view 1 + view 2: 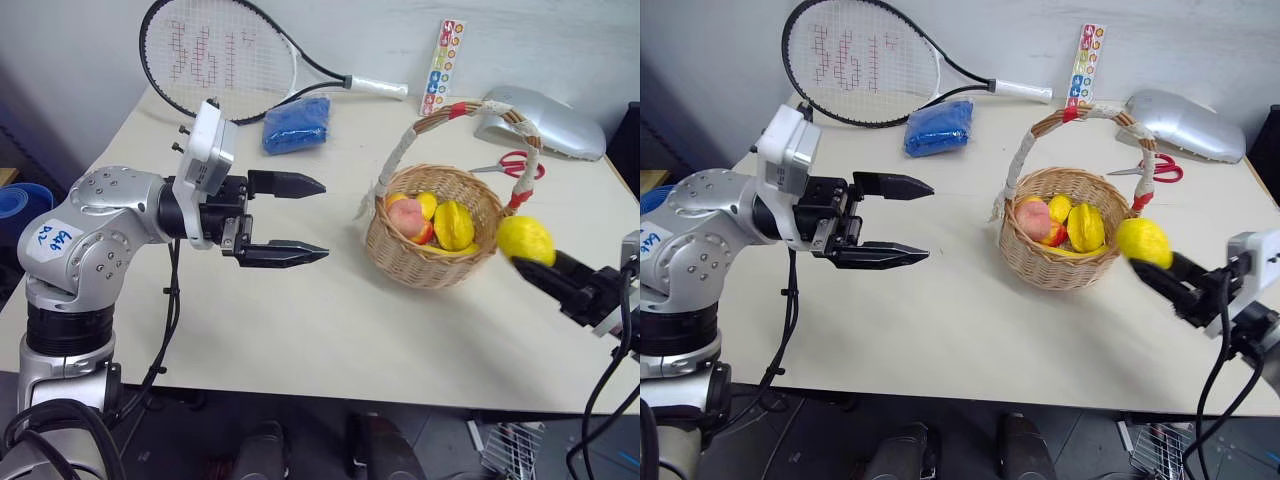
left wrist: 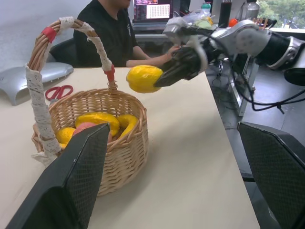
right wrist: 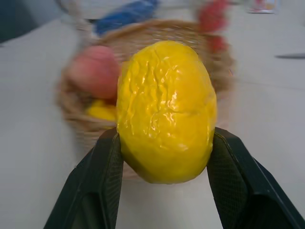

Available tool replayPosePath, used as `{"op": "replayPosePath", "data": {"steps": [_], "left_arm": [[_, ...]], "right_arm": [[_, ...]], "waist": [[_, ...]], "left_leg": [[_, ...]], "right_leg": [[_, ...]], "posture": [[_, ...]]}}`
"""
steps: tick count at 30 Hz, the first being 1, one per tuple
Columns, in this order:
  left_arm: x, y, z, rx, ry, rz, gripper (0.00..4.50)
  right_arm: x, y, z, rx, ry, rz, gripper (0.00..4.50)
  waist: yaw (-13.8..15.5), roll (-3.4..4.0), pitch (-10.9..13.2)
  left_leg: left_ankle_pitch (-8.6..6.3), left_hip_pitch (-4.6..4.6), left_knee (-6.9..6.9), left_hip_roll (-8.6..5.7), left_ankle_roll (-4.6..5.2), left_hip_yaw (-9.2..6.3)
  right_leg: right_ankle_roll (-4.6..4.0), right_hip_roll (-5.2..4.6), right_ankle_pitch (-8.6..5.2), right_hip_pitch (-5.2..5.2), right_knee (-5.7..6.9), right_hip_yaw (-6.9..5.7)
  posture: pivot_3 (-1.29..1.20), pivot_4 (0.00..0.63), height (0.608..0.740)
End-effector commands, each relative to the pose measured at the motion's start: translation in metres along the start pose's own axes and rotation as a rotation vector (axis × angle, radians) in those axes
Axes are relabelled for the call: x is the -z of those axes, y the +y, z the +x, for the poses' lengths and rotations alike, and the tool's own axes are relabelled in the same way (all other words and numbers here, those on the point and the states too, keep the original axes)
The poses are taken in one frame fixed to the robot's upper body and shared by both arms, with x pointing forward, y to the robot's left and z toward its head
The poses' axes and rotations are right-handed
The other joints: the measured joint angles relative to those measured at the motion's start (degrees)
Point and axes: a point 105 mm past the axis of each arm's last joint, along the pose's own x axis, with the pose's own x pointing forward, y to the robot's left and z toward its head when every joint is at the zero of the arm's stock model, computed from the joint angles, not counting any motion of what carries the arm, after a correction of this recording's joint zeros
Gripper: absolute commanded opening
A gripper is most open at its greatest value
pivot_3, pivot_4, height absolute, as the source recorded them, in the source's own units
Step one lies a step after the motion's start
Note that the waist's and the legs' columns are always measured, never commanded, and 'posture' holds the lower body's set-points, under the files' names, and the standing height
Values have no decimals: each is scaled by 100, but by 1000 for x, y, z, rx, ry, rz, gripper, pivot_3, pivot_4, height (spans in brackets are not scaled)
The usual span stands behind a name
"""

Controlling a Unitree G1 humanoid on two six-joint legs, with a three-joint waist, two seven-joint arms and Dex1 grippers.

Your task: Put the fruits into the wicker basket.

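Observation:
The wicker basket (image 1: 430, 265) stands right of the table's middle, its banded handle (image 1: 400, 150) arching over it. Inside lie a pink peach (image 1: 407, 216) and yellow fruits (image 1: 453, 225), one with red showing. My right gripper (image 1: 524, 252) hovers just beside the basket's right rim, above the table, shut on a bright yellow lemon (image 3: 166, 109). The lemon sits between both black fingers (image 3: 102, 176), outside the basket. My left gripper (image 1: 323, 220) hangs open and empty over the table, left of the basket, pointing toward it.
A tennis racket (image 1: 225, 55) and a blue cloth bundle (image 1: 297, 124) lie at the back. Red scissors (image 1: 515, 165) and a silver-grey domed object (image 1: 545, 122) lie behind the basket. A person (image 2: 114, 33) sits beyond the table's right side.

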Motion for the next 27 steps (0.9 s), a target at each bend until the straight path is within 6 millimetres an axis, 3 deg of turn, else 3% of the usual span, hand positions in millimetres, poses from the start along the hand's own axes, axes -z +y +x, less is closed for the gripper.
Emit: {"op": "replayPosePath", "data": {"steps": [1, 6, 10, 13, 16, 20, 23, 27], "left_arm": [[-9, 0, -2, -13, -18, 53, 4500], [-12, 2, 0, -17, -19, 70, 4500], [-15, 6, -4, -34, -12, 75, 4500], [-14, 8, -9, -47, -2, 70, 4500], [-12, 12, -14, -77, -3, 66, 4500], [-14, 11, -16, -84, -19, 59, 4500], [-12, 10, -13, -74, -19, 58, 4500], [-13, 12, -5, -61, -27, 78, 4500]], "right_arm": [[-15, 14, 31, 18, -74, -33, 2062], [-19, -5, 72, 197, -95, -54, 2062], [-17, 3, 80, 182, -90, -80, 3306], [-32, 6, 59, 182, -135, -94, 4343], [-37, 6, 34, 189, -123, -142, 4343], [-33, -15, -3, 338, -96, -147, 4343], [-29, -27, -4, 406, -91, -164, 4343], [-31, -48, 21, 506, -116, -246, 4343]], "waist": [[-5, 0, 0], [22, -3, 2], [63, -3, 1], [60, -2, 1], [76, -2, 1], [66, -5, 1], [16, -5, 1], [-66, -5, 1]], "left_leg": [[0, 2, 0, -1, 0, 2], [0, -1, -6, -2, -5, 7], [16, -42, -4, -7, -28, -4], [11, -64, 2, -8, -18, -6], [0, -73, 4, -15, 1, -3], [-21, -66, 5, -13, 36, -5], [-20, -56, 9, -15, 36, 0], [-7, -31, 10, -12, 25, 13]], "right_leg": [[0, -1, 0, 1, 0, 2], [-16, 0, -8, -12, 2, 8], [-17, 0, -11, -40, -1, -3], [-14, 1, -9, -48, 4, -12], [-6, 0, -5, -47, -3, -24], [4, -1, -1, -28, -24, -27], [11, -1, 3, -24, -38, -23], [8, 3, 10, -18, -26, -4]], "posture": [[0, 150, 740], [0, 150, 740], [0, 150, 740], [0, 150, 740], [0, 150, 740], [0, 150, 740], [0, 150, 740], [0, 150, 740]]}}
